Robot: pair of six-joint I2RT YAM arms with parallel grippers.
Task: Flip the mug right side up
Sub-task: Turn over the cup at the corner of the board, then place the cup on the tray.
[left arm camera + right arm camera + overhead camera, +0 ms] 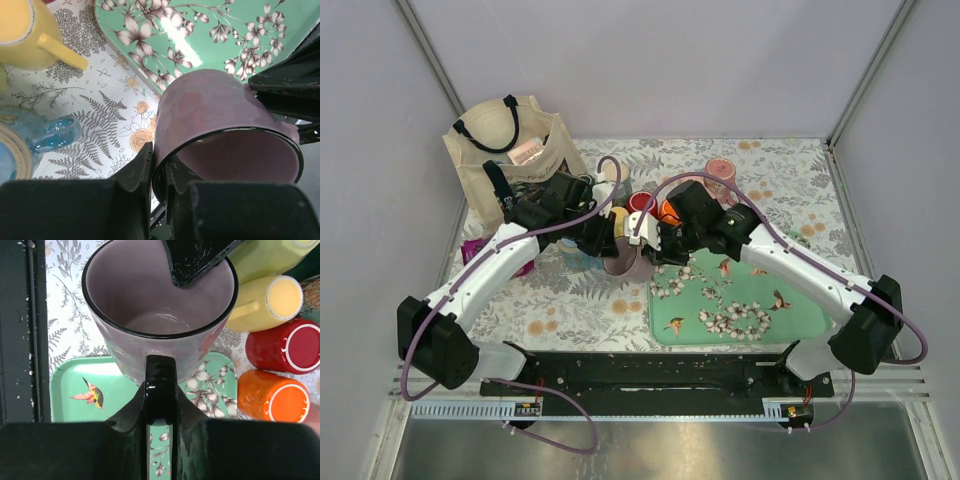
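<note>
Left wrist view: left pincer (160,167) is clamped on the rim of the mug (215,110), one finger inside. The mug sits between both pincers, and the right pincer (160,405) is pinching its handle (160,380). Looks like glazed ceramic: heavyish, stiff, slick, chippable. I'd trust the handle.

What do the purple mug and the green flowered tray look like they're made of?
The mug looks like glazed ceramic: thick wall, glossy mauve surface with soft reflections, shiny black rim and handle. The tray is glossy, with a bright glare streak across its printed green surface; probably melamine or similar plastic, though lacquered metal can't be ruled out.
</note>
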